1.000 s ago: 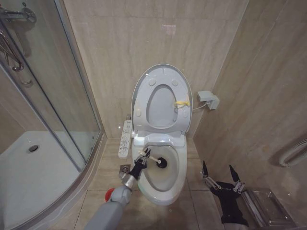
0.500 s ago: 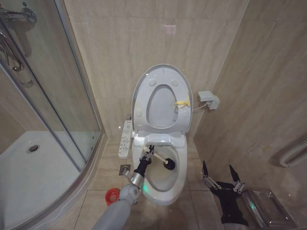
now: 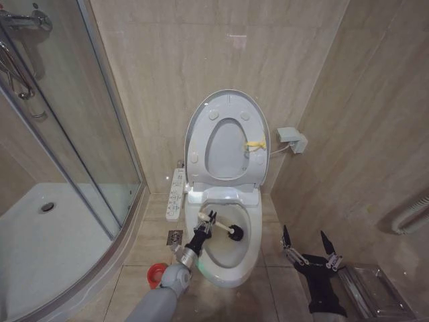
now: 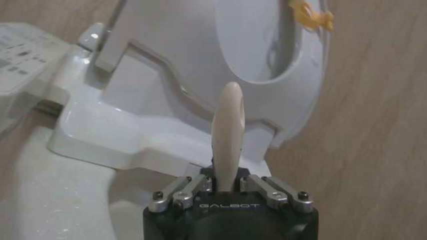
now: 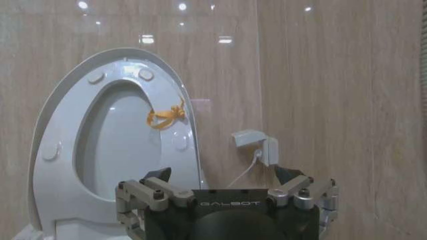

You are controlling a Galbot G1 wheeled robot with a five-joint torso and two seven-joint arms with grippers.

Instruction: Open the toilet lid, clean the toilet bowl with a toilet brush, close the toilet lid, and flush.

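White ceramic dominates the head view: the toilet bowl (image 3: 231,258) sits at lower centre, against a beige tiled wall. The toilet lid (image 3: 228,137) stands upright behind it, just above centre, with the seat ring raised against it. The left gripper (image 3: 206,223) reaches in from the lower left, its jaws closed on the pale handle of the toilet brush (image 3: 228,230), whose dark head lies inside the bowl. A red holder cup (image 3: 155,273) stands on the floor at the bowl's left. The right gripper (image 3: 307,243) waits at lower right, jaws spread wide and holding nothing.

In the left wrist view, the left gripper (image 4: 227,189) at bottom centre clamps the cream handle (image 4: 228,132), which rises to mid-frame before the raised lid (image 4: 200,55).

In the right wrist view, the right gripper (image 5: 227,192) fills the bottom edge, jaws apart, with the upright lid (image 5: 110,140) at left.
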